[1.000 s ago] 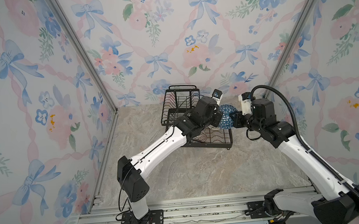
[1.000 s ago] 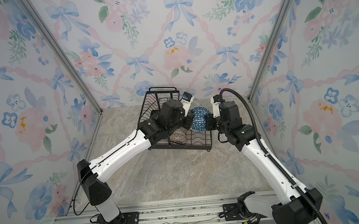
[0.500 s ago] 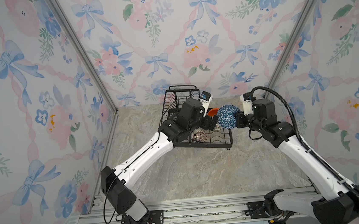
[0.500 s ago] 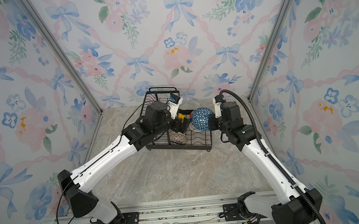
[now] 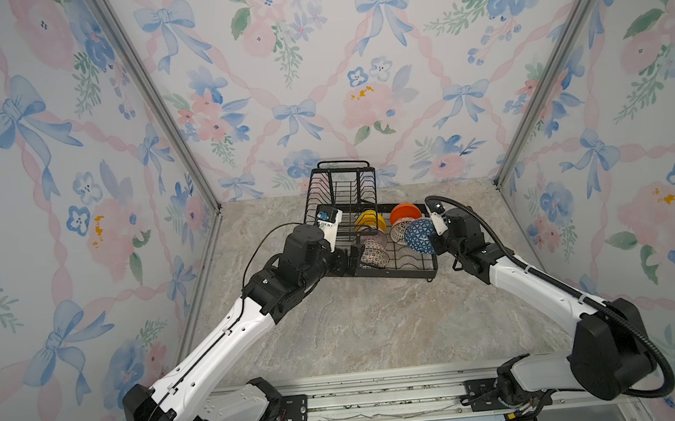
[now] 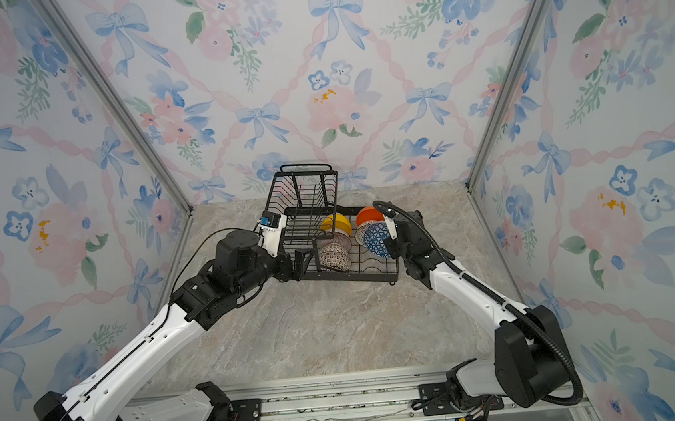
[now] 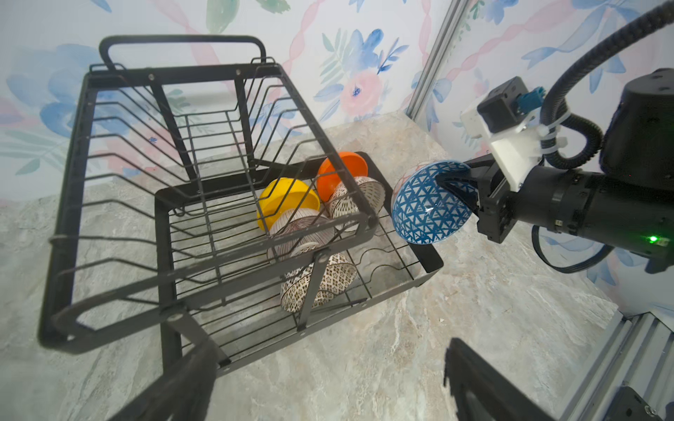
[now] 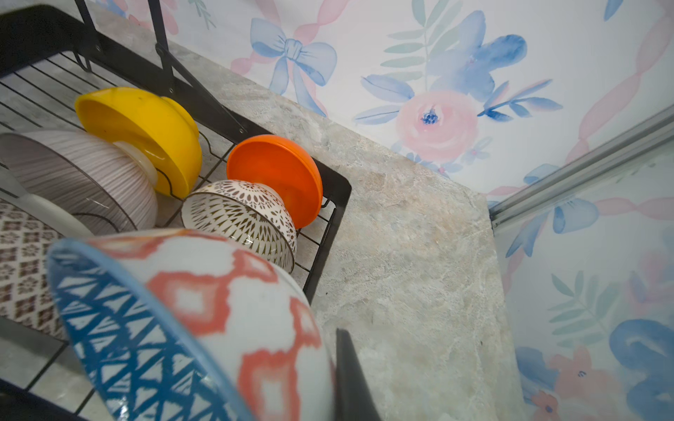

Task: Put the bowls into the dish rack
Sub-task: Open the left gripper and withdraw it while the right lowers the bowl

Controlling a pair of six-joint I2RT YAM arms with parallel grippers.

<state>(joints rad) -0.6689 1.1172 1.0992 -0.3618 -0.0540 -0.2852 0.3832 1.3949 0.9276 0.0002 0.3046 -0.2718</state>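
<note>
The bowls [image 5: 374, 254] crowd the lower tray of the dish rack [image 5: 391, 272] on the bench [image 5: 358, 322] in both top views. Five are tipped on their sides, while the blue bowl [image 5: 418, 235] hangs at the tray's right edge, pinched at its rim by the right end effector [image 5: 435, 237]. The left end effector [image 5: 352, 257] sits just beside the rack's front left corner. Over to the left wrist view: its jaws stand spread wide, nothing between them. Right wrist view: we look past the blue bowl's rim at the orange bowl [image 8: 277, 171] and yellow bowl [image 8: 146, 124] in the tray.
</note>
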